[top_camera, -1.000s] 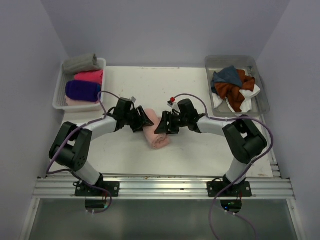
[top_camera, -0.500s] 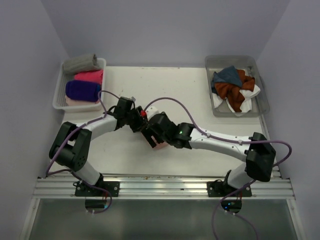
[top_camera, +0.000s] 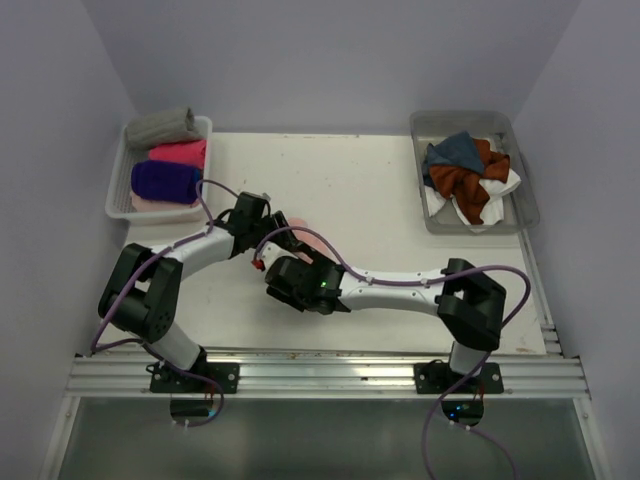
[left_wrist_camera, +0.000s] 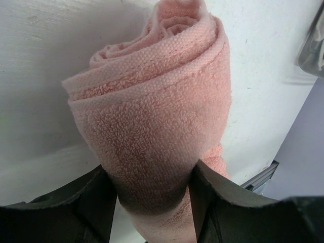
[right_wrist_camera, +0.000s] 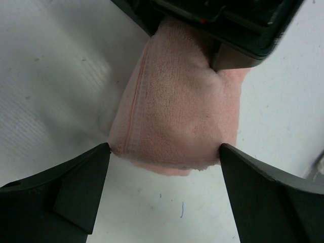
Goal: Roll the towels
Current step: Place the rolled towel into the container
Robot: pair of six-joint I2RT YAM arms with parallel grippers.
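While my right gripper stands wide astride the salmon towel at mid-frame, my left gripper clamps that finished roll. Farther back, rolled towels fill the upper-left basket. Loose towels in the upper-right tray are not yet rolled.

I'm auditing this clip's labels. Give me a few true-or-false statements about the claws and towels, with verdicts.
1. The left claw clamps the rolled salmon towel. True.
2. The right claw is shut on that towel. False: its jaws stand open, flanking the towel's end.
3. The tray on the right holds rolled towels. False: its towels lie crumpled, unrolled.
4. A purple roll lies in the basket on the left. True.
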